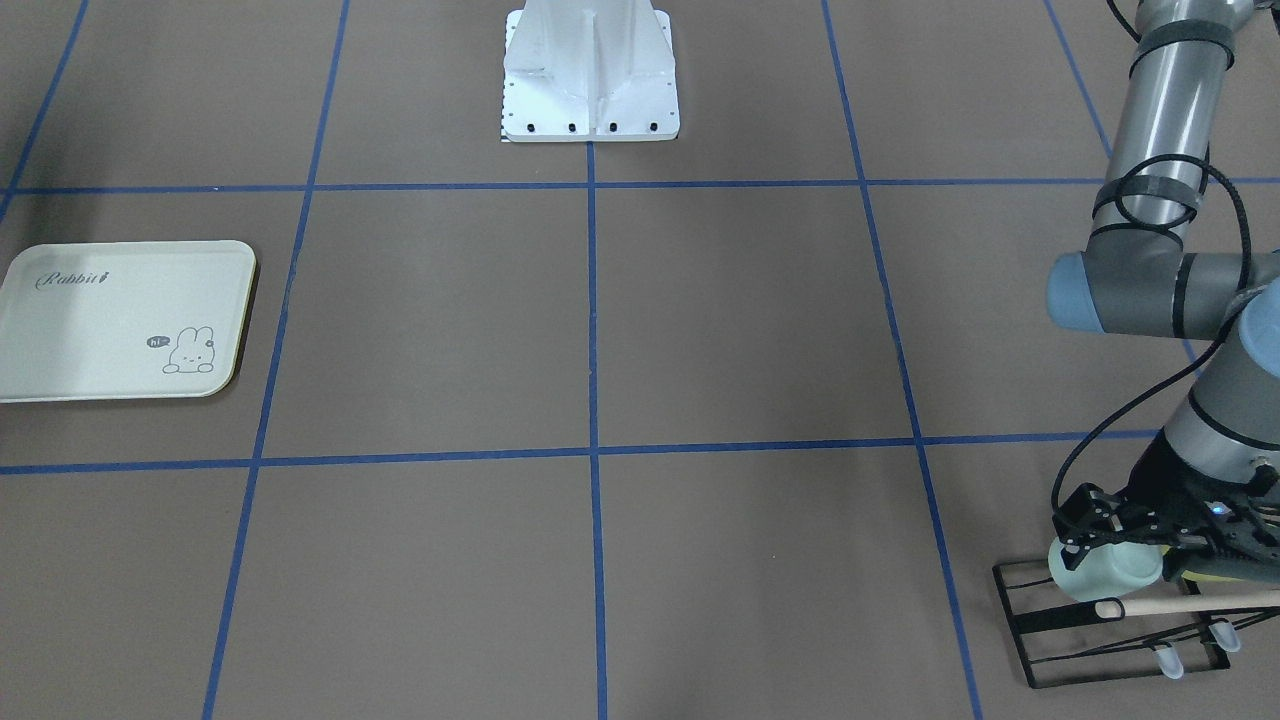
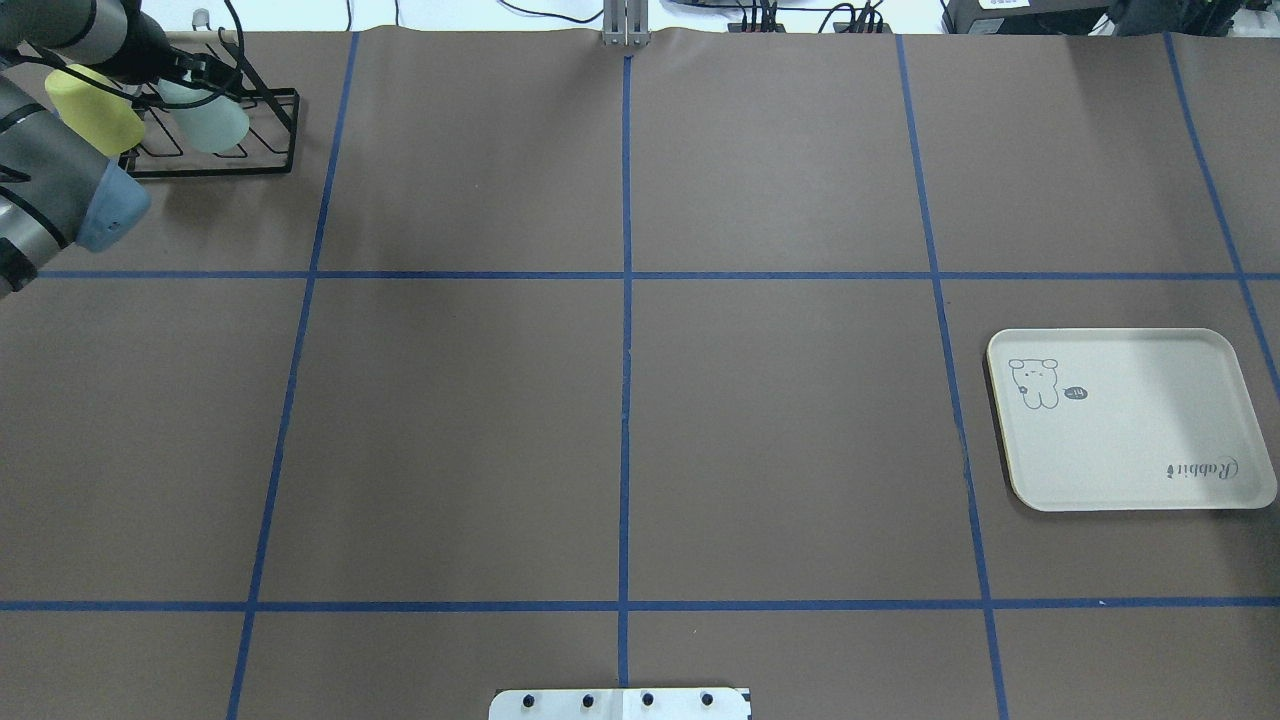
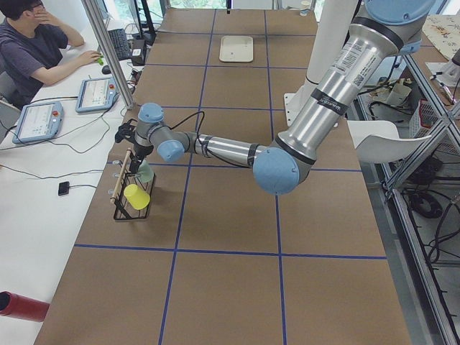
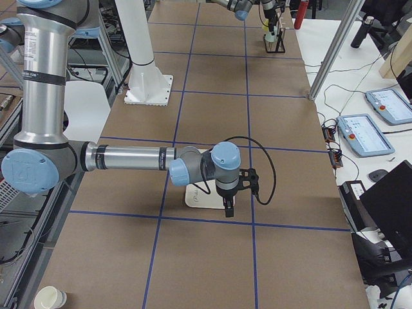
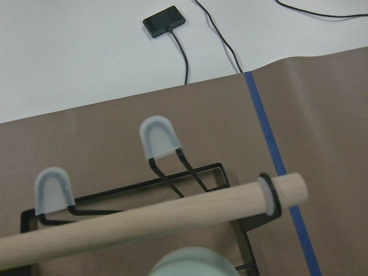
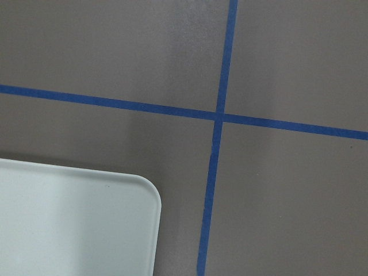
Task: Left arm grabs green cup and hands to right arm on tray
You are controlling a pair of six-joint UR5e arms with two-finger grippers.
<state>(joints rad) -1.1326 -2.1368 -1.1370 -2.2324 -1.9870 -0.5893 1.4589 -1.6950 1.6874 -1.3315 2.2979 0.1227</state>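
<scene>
The pale mint-green cup [image 1: 1105, 572] sits tilted on the black wire rack [image 1: 1040, 620] at the table's far left corner; it also shows in the overhead view [image 2: 210, 122] and at the bottom edge of the left wrist view [image 5: 192, 263]. My left gripper [image 1: 1125, 535] is down over the cup with a finger on either side; I cannot tell whether it presses the cup. My right gripper [image 4: 226, 209] hangs over the near corner of the cream Rabbit tray [image 2: 1130, 430]; only the right side view shows it, so I cannot tell whether it is open or closed.
A yellow-green cup [image 2: 95, 105] sits on the same rack beside the green one. A wooden rod [image 5: 144, 221] runs across the rack's front. The white robot base [image 1: 590, 80] stands mid-table. An operator [image 3: 32, 43] sits beyond the table's far edge.
</scene>
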